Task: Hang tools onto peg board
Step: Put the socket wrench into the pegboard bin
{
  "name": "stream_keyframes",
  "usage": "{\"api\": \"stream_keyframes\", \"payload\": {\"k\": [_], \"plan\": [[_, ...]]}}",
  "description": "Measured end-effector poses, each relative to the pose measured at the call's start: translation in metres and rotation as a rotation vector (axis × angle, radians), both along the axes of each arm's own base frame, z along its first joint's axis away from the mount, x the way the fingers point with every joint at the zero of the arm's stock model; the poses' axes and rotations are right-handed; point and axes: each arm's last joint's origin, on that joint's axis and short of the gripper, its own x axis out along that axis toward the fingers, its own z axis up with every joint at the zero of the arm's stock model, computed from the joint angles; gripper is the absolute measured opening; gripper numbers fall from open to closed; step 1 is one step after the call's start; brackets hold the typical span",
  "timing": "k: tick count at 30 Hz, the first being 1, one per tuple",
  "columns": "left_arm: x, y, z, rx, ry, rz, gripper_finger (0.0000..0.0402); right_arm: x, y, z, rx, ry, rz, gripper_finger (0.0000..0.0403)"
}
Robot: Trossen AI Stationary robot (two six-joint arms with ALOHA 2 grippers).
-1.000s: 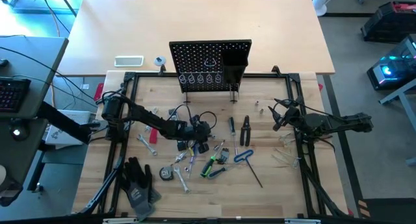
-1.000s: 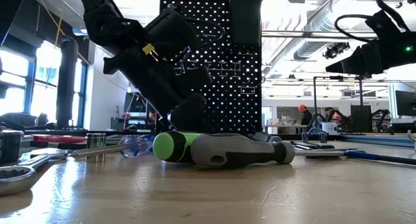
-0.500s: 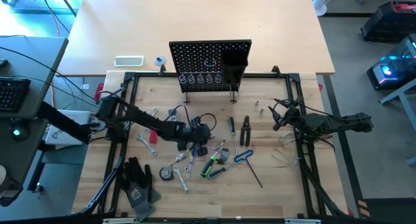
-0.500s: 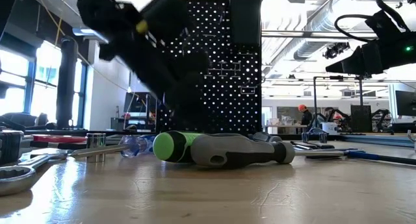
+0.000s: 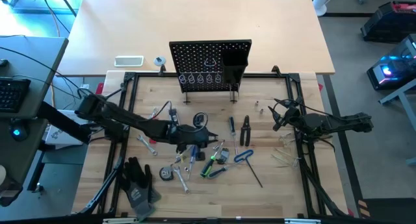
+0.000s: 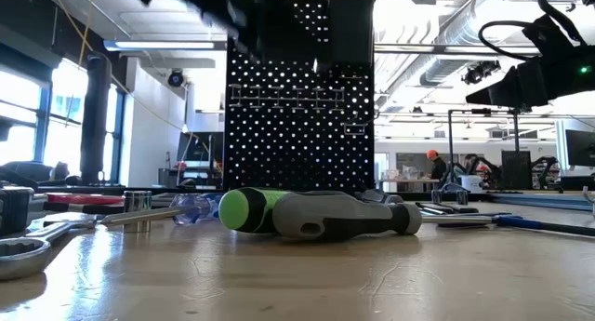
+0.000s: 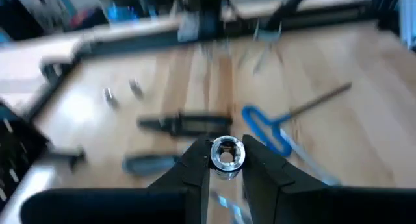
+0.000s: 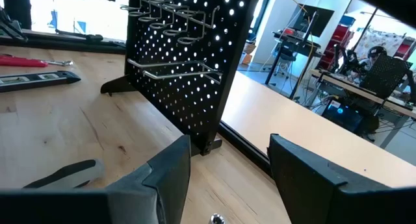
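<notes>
The black peg board [image 5: 209, 65] stands upright at the table's far middle, with wire rings along its lower part. Loose tools lie on the table in front of it: a green-handled screwdriver [image 6: 316, 212], black pliers [image 5: 246, 130] and a blue-handled hex key [image 5: 244, 155]. My left gripper [image 5: 209, 138] hangs above this scatter, shut on a silver socket [image 7: 226, 152]. My right gripper [image 8: 231, 178] waits open at the table's right, level, facing the peg board [image 8: 182, 62]. My left gripper pinches the small round socket [image 7: 226, 160] between its two fingers [image 7: 195, 164]. The socket's hole faces back along the fingers. The fingers slant down from the table's left. The socket is lifted clear of the table; the fingers hide the rest of it.
Black work gloves [image 5: 138, 182] lie near the front left. A white flat device [image 5: 129, 61] lies on the pale table beyond the frame. More small silver tools [image 5: 182, 172] lie under and near my left gripper. A black frame [image 5: 130, 78] borders the work surface.
My left gripper has risen from among the tools. In the low view it has gone from just above the green screwdriver up past the picture's top. The arm's elbow has swung toward the table's left. The loose tools lie as before.
</notes>
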Motion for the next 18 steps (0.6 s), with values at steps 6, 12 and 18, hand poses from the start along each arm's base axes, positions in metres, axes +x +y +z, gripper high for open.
{"api": "stream_keyframes", "payload": {"k": [6,12,18], "plan": [[0.009,0.0,0.051,0.168,-0.125,0.007,0.0053,0.0,0.0,0.0,0.0,-0.001,0.0,0.02],[0.022,0.031,0.103,0.318,-0.23,0.11,0.0053,0.0,0.0,0.0,0.0,0.0,0.0,0.02],[0.024,0.081,0.155,0.363,-0.342,0.247,0.0053,0.0,0.0,0.0,0.0,0.0,0.0,0.02]]}}
